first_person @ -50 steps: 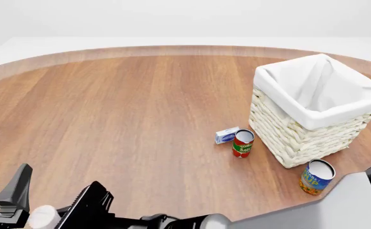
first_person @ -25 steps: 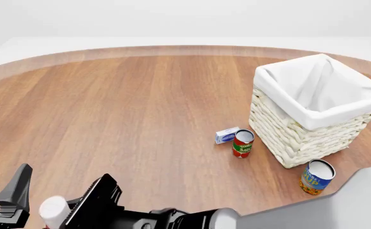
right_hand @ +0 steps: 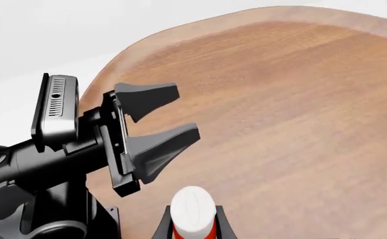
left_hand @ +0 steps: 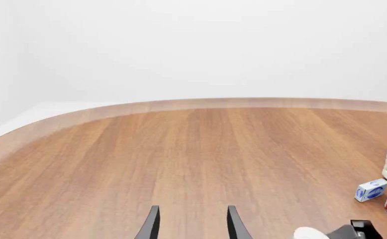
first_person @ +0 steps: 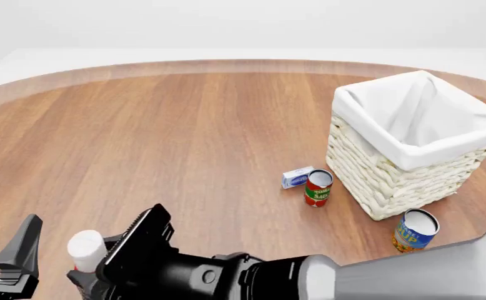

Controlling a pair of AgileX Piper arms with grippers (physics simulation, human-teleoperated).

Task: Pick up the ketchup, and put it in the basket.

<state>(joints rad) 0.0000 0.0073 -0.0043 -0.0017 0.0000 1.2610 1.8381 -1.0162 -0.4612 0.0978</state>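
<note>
The ketchup [first_person: 85, 250] shows its round white cap near the front left table edge; its red body is mostly hidden. My right gripper [first_person: 101, 255] is shut on it, with black fingers on either side of the bottle below the cap [right_hand: 193, 213]. My left gripper [first_person: 5, 226] stands open just left of it, holding nothing; its spread jaws also show in the right wrist view [right_hand: 170, 117] and the left wrist view [left_hand: 193, 226]. The basket [first_person: 393, 181], cream wicker with a white liner, stands far off at the right.
A red-and-green can [first_person: 318, 187] and a small white-and-blue box [first_person: 297, 177] sit by the basket's near left corner. A blue-and-orange can [first_person: 414, 231] stands in front of the basket near the table edge. The right arm's grey body [first_person: 410, 278] spans the bottom.
The right gripper has moved up and to the right in the front view, carrying the ketchup with it. The left gripper has stayed where it was.
</note>
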